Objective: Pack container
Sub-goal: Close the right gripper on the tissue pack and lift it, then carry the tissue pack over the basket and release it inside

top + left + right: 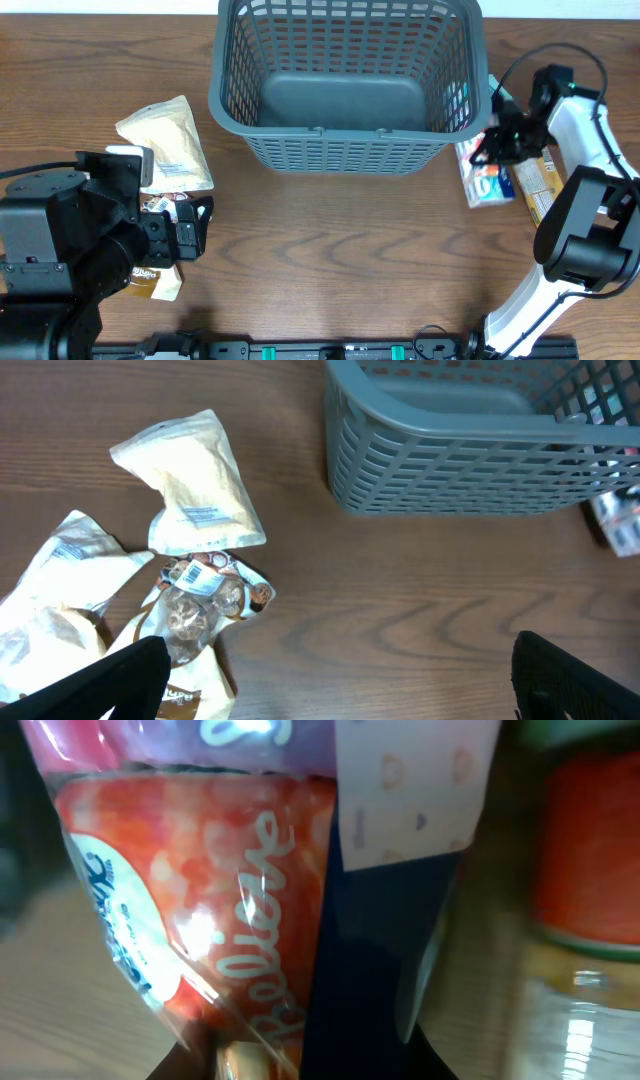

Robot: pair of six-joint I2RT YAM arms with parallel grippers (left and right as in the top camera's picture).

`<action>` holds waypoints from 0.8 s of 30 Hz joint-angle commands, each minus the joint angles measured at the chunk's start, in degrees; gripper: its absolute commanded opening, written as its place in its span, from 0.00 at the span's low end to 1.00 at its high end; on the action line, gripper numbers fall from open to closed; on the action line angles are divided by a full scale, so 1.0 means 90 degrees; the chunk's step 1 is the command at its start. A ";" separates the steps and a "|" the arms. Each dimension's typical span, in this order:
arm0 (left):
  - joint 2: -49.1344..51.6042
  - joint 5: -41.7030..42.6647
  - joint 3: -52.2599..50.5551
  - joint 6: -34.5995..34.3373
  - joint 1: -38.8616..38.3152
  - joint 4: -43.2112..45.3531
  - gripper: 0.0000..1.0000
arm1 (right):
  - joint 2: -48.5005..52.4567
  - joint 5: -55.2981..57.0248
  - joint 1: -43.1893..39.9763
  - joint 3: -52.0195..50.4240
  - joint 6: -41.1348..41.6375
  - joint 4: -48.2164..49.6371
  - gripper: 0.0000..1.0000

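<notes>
The dark grey slatted container (345,150) stands at the back middle of the table and holds nothing; it also shows in the left wrist view (450,470). My left gripper (340,680) is open and empty, high at the front left (188,235), beside a brown-and-white snack pack (200,605). A cream pack (170,140) lies behind that snack pack, and shows too in the left wrist view (195,485). My right gripper (497,143) is down at the container's right side. Its fingers (260,1055) are closed narrowly on an orange-red snack pack (200,900), which is lifted off the table (487,183).
A second cream pack (55,590) lies at the far left by my left gripper. A yellow-orange pack (537,187) lies just right of the orange-red one, blurred in the right wrist view (590,870). The right arm's white link crosses the front right.
</notes>
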 commanded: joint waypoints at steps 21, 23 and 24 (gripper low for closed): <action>0.0027 -0.0053 0.0053 0.0090 -0.0024 0.0051 0.99 | -0.0517 -0.1479 0.0073 0.5355 0.1078 -0.0996 0.02; 0.0027 -0.0053 0.0053 0.0090 -0.0024 0.0049 0.99 | -0.0520 -0.1938 0.0185 0.5481 0.1173 -0.0704 0.01; 0.0027 -0.0053 0.0053 0.0090 -0.0024 0.0049 0.99 | -0.0520 -0.2110 0.0260 0.5525 0.1273 -0.0525 0.01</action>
